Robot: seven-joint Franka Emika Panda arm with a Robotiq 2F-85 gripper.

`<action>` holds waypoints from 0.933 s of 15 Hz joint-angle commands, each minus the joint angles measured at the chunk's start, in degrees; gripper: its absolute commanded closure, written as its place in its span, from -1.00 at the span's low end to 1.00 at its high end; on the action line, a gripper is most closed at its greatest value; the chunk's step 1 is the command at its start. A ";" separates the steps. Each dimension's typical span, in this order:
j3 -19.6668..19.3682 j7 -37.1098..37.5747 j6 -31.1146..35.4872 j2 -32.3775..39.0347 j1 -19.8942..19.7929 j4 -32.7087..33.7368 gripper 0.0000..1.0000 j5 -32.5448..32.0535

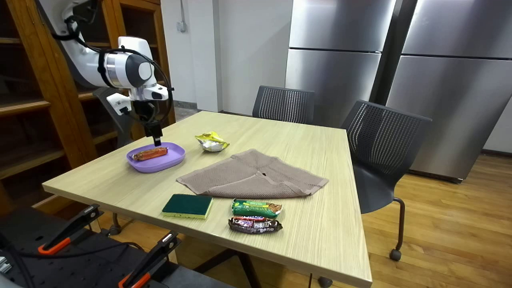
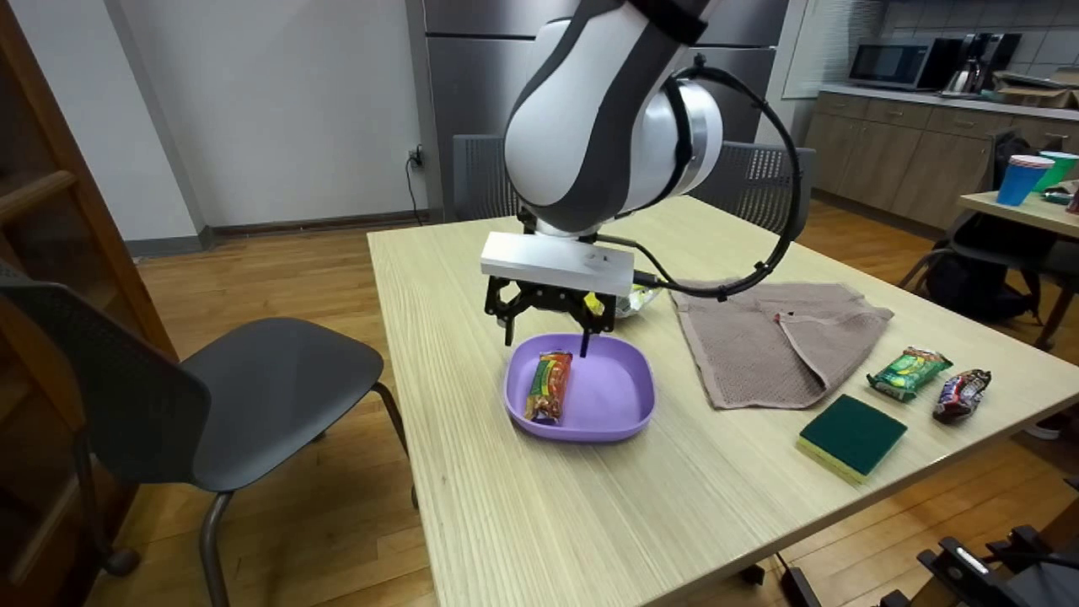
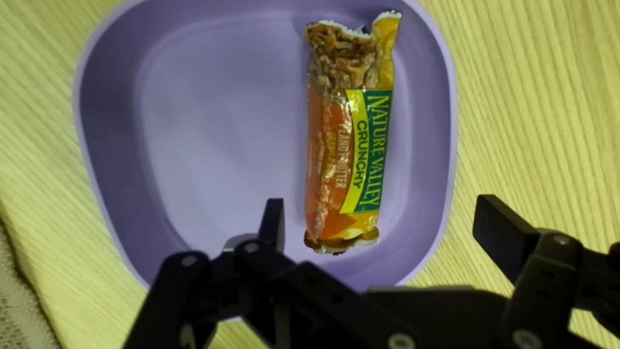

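Observation:
My gripper [image 1: 157, 142] is open and empty above the purple plate; it also shows in an exterior view [image 2: 546, 346] and in the wrist view [image 3: 379, 208]. An orange granola bar [image 3: 346, 160] with a green and yellow label lies in the purple plate [image 3: 218, 121], toward one side. The bar [image 2: 550, 388] and plate [image 2: 615, 384] show in both exterior views. In the wrist view one fingertip is over the plate beside the bar's lower end and the other is past the plate's rim. The fingers appear apart from the bar.
A yellow and silver packet [image 1: 213, 142] stands near the plate. A brown cloth [image 1: 256, 172] lies mid-table. A green sponge [image 1: 188, 205], a green-wrapped bar [image 1: 256, 209] and a dark-wrapped bar [image 1: 256, 226] lie near the table edge. Chairs [image 1: 380, 160] stand around the table.

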 commanded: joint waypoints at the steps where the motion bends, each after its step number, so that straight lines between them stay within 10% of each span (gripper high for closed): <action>1: 2.90 -3.98 1.72 -6.12 -3.77 -6.67 -1.00 1.53; 14: 8.14 -30.70 0.10 -18.64 -18.56 -21.75 -1.00 10.79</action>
